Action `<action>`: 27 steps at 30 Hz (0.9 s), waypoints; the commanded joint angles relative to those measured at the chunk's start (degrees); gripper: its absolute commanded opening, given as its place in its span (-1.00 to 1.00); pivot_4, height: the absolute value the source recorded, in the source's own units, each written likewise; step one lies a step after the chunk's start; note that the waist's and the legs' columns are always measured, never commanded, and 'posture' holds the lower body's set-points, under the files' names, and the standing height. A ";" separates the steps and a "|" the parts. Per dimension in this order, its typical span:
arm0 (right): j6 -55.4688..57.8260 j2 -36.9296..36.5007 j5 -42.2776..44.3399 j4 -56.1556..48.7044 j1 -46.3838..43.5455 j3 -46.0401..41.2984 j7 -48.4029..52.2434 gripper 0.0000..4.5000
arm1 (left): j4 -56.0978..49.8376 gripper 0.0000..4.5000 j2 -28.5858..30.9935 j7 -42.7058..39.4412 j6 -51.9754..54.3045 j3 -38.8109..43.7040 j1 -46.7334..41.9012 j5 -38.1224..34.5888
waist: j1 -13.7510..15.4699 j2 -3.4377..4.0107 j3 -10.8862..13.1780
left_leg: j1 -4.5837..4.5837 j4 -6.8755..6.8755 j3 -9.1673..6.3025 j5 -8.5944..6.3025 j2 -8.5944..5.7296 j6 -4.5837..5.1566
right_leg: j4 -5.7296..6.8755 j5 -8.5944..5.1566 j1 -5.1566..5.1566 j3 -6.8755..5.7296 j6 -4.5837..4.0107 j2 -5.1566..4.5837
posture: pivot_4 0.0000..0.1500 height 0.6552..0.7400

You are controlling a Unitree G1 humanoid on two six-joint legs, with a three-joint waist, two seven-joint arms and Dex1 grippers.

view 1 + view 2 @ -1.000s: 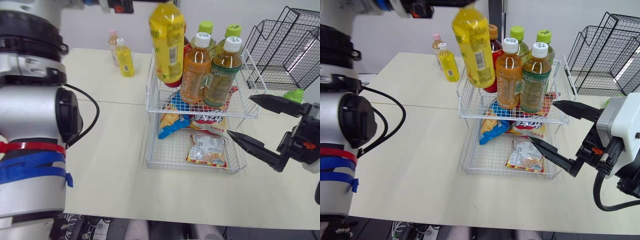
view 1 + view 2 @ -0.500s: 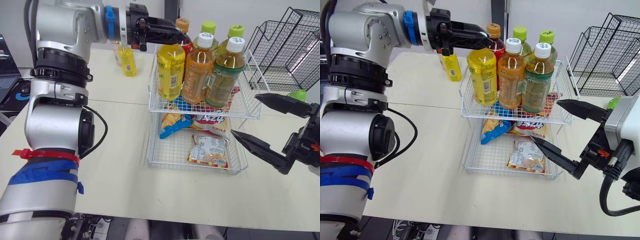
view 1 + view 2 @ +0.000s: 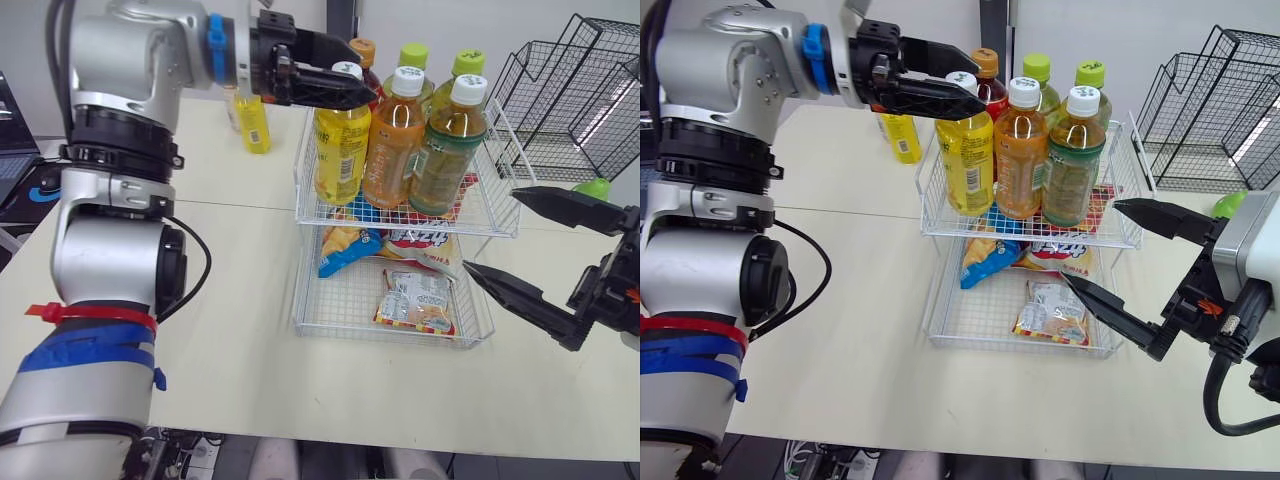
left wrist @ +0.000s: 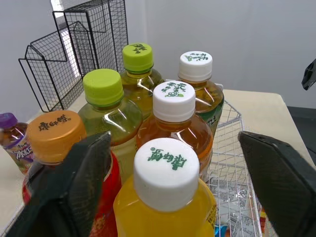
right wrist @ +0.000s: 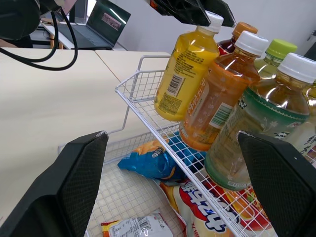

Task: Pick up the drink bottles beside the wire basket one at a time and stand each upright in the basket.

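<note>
Head camera. Logged a two-tier wire basket (image 3: pixel 400 222) on a pale table (image 3: pixel 220 300). Counted six bottles upright in the upper tier. Placed the yellow bottle (image 3: pixel 340 150) at the front left corner, with the orange bottle (image 3: pixel 392 150) and green tea bottle (image 3: pixel 440 150) beside it along the front. Found the left gripper (image 3: pixel 335 85) level with the yellow bottle's white cap, fingers flanking it. Found the right gripper (image 3: pixel 492 231) raised, just right of the basket, fingers wide apart and holding nothing. Spotted a small yellow bottle (image 3: pixel 252 122) standing on the table to the left of the basket, toward the far side. Noted snack bags (image 3: pixel 415 300) in the lower tier and a black wire rack (image 3: pixel 575 100) at far right.

Left wrist camera. Looked obliquely down on the white cap (image 4: pixel 167 168) of the yellow bottle. Saw black fingers (image 4: pixel 91 173) spread well clear on either side, touching nothing. Saw the other five caps packed close behind.

Right wrist camera. Saw spread fingers (image 5: pixel 81 182) aimed at the basket's corner. Confirmed the yellow bottle sits inside the upper tier, with a blue bag (image 5: pixel 148 165) beneath it. Glimpsed a laptop (image 5: pixel 106 17) beyond.
</note>
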 commanded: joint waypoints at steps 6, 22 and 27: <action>-0.89 -0.13 -4.54 1.22 -0.28 -0.14 2.07 1.00 | -0.41 0.98 8.84 -1.13 -1.67 5.37 -2.86 -1.60 | -0.03 0.00 0.00 | 0.01 0.00 0.00 0.00 0.01 0.00 | 0.02 0.00 0.00 0.00 0.00 0.00 | 1.00 0.87; -6.90 -1.72 -30.16 26.97 -8.08 3.07 18.19 1.00 | 2.69 0.98 18.39 20.62 -23.78 11.89 16.71 6.59 | 0.09 0.02 -0.03 | 0.38 -0.01 0.11 0.00 0.05 0.01 | 0.07 0.01 0.23 0.06 -0.01 -0.05 | 1.00 0.87; -15.09 0.49 -42.31 36.39 -11.41 9.12 19.69 1.00 | -0.16 0.98 16.98 29.97 -30.40 16.02 30.23 6.59 | 0.07 0.03 -0.04 | 0.39 0.00 0.18 0.00 0.04 0.00 | 0.07 0.01 0.22 0.11 -0.01 -0.08 | 1.00 0.87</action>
